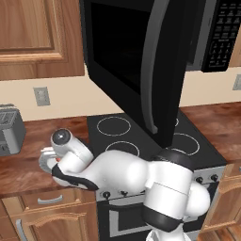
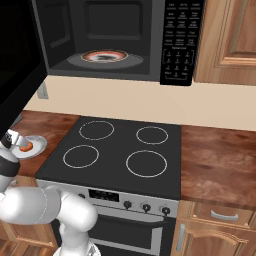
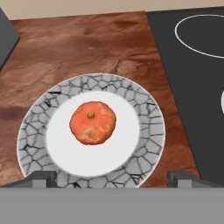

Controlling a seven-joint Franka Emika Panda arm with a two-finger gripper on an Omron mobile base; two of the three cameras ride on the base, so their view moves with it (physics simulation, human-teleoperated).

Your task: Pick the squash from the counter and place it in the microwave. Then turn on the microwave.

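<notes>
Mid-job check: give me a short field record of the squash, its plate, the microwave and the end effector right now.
squash: small orange-red roundish squash, lying in the middle of the plate
plate: round white plate with grey crackle rim, on the reddish-brown wood counter, left of the black stovetop
microwave: black microwave above the stovetop, door swung open, a round orange-and-white object on the turntable
end effector: white two-finger end effector, open, above the plate, not touching the squash
</notes>
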